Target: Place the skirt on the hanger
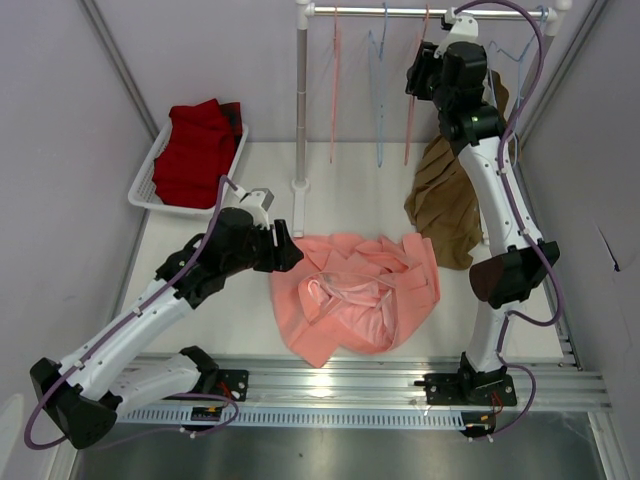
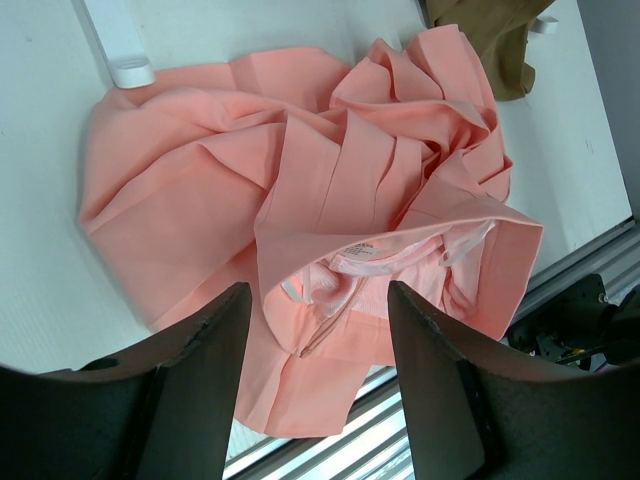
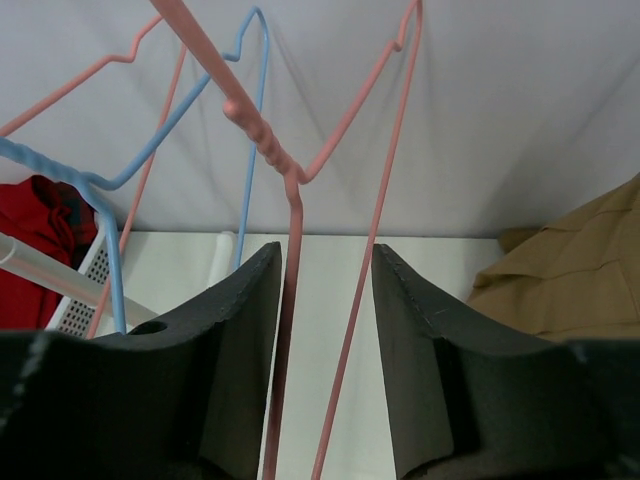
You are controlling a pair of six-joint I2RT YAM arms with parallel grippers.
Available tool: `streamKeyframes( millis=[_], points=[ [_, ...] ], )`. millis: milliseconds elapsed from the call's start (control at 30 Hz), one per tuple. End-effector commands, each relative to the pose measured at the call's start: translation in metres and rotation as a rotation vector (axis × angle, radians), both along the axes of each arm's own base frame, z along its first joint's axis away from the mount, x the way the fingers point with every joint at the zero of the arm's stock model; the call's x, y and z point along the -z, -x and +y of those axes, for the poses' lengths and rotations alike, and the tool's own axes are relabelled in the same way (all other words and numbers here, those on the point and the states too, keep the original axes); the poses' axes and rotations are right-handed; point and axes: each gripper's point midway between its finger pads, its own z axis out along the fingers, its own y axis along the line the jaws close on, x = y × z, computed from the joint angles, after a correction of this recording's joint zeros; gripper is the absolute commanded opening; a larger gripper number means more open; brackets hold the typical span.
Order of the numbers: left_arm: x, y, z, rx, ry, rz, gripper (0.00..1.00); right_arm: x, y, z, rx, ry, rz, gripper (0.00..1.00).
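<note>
The salmon-pink pleated skirt (image 1: pixel 355 290) lies crumpled on the white table, its waistband opening facing up. In the left wrist view the skirt (image 2: pixel 300 180) fills the middle, and my left gripper (image 2: pixel 318 300) hangs open well above it with nothing between the fingers. In the top view the left gripper (image 1: pixel 288 250) is at the skirt's left edge. My right gripper (image 1: pixel 418 72) is raised to the rail beside the pink wire hanger (image 1: pixel 409 110). Its jaws stand apart around two wires of the hanger (image 3: pixel 291 230); one wire lies against the left finger (image 3: pixel 240 330).
A white basket (image 1: pixel 145 172) holding dark red cloth (image 1: pixel 200 150) sits at the back left. A brown garment (image 1: pixel 445 210) hangs at the right under the rail (image 1: pixel 400 12). Light-blue hangers (image 1: pixel 380 90) and another pink one (image 1: pixel 335 80) hang there. The stand pole (image 1: pixel 302 100) rises behind the skirt.
</note>
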Motion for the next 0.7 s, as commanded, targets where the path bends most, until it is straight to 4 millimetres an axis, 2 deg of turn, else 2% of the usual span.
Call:
streamKeyframes(
  millis=[0, 200, 267, 667],
  points=[
    [-0.0163, -0.001, 0.0006, 0.005, 0.011, -0.052, 0.62, -0.0204, 0.0139, -0.0086, 0.018, 0.033, -0.039, 0.46],
    [-0.0179, -0.0002, 0.0005, 0.006, 0.014, -0.054, 0.62, -0.0177, 0.0169, -0.0114, 0.026, 0.056, -0.029, 0.43],
    [-0.0189, 0.0001, 0.0009, 0.005, 0.018, -0.056, 0.62, -0.0185, 0.0183, -0.0113, 0.026, 0.06, -0.027, 0.39],
    [-0.0205, 0.0021, 0.002, 0.004, 0.025, -0.057, 0.62, -0.0196, 0.0151, -0.0112, 0.019, 0.085, -0.029, 0.38]
  ],
)
